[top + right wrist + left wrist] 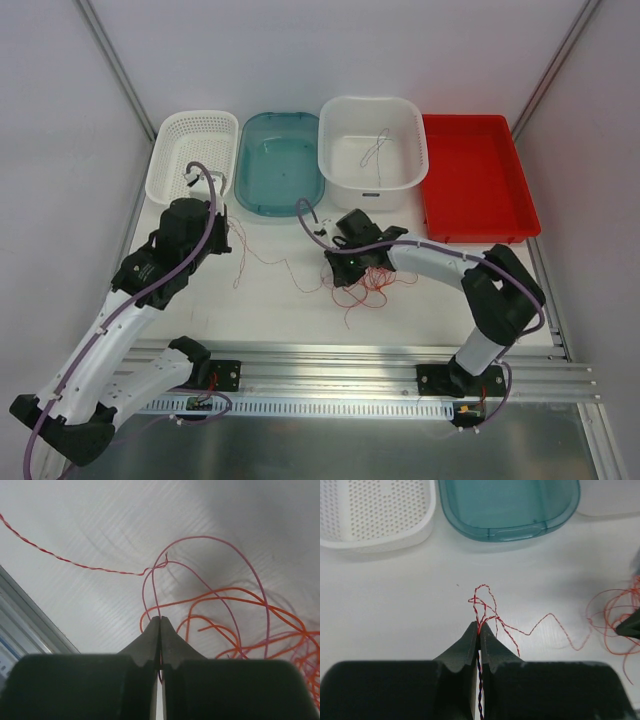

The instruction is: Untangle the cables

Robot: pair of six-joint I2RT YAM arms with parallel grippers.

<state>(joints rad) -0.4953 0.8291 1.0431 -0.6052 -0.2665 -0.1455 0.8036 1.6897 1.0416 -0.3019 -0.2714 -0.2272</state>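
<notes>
- The twisted red cable (478, 611) is clamped in the left gripper (479, 630).
- A thin pink cable is pinched by the shut right gripper (160, 622).
- The cable is run sideways between them.

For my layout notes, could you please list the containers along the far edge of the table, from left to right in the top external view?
white perforated basket → teal tub → white basin → red tray
</notes>
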